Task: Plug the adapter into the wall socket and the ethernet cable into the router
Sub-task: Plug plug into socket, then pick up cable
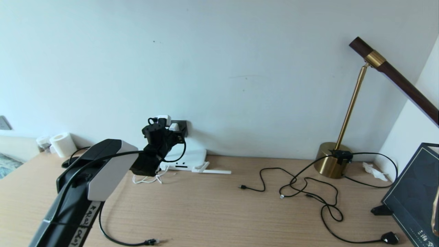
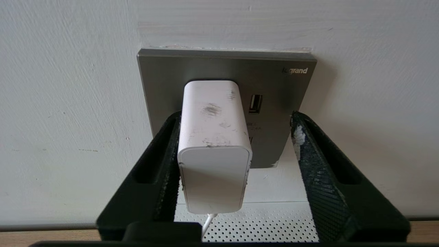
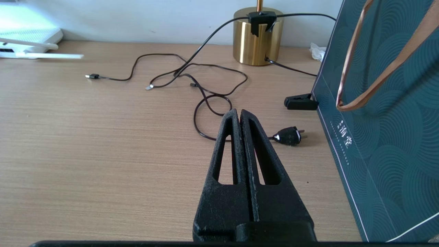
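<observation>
A: Start at the left of the head view. What is the left gripper [image 1: 170, 132] doing?

B: It sits against the wall socket [image 1: 181, 126], left of centre. In the left wrist view the adapter [image 2: 213, 144] is seated in the dark grey plate, and the jaws stand spread: one finger lies against the adapter's side, the other is well apart from it.

A: And the router [image 1: 192, 160]?

B: Just below the socket, flat on the worktop [image 1: 219, 206] against the wall, antennas lying level. The adapter's white cord is bunched beside it.

A: The ethernet cable [image 1: 113, 236]?

B: Loose on the worktop at lower left, its clear connector tip lying free near the bottom edge.

A: Further right?

B: Thin black cables, a brass lamp [image 1: 334, 161], a dark bag [image 1: 416, 199]. The right gripper [image 3: 239, 115], seen in its wrist view, hovers over the worktop, jaws pressed together on nothing.
</observation>
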